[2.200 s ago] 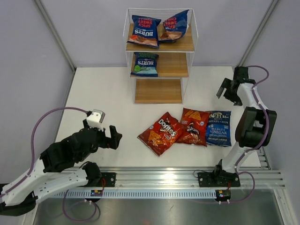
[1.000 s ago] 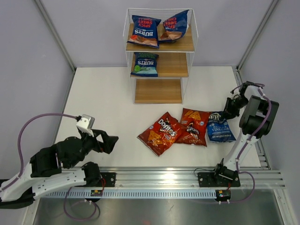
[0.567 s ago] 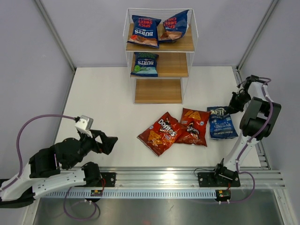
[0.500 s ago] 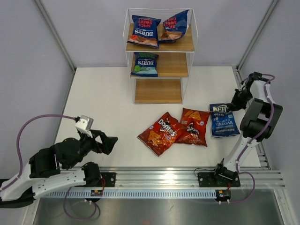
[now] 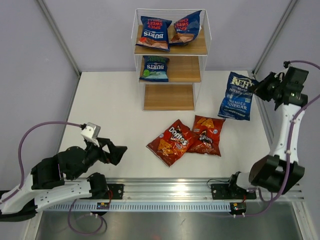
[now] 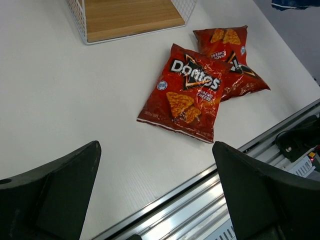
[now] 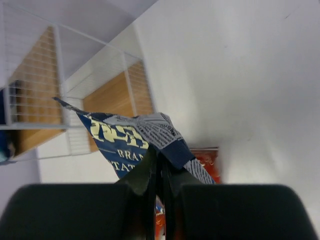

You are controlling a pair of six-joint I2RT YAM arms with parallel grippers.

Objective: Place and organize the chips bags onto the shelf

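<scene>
Holding the Sea Salt & Vinegar bag [image 5: 237, 96] [image 7: 130, 137] in my right gripper [image 5: 260, 89] [image 7: 159, 175]: jaws pinched tight on a fold at the bag's top edge, the rest of the bag hanging tilted below. Bag is up off the table [image 5: 110, 110], near the right edge toward the far right corner, just to the right of the shelf [image 5: 170, 97] [image 7: 112, 97] and apart from it. Shelf stands at the middle of the far edge. Two Burts bags [image 5: 153, 32] lie side by side on its top board, the right one [image 5: 186, 26] tipped up; a third [image 5: 154, 68] lies on the left part of the middle board. Two Doritos bags [image 5: 171, 141] [image 6: 189, 92] lie flat on the table between the shelf and the near edge, the right one [image 5: 206, 134] [image 6: 230, 55] tucked partly under the left one's edge. My left gripper [image 5: 117, 150] [image 6: 155, 147] is held well up by the near left corner, jaws spread wide, holding nothing, pointed toward the Doritos bags and well apart from them.
</scene>
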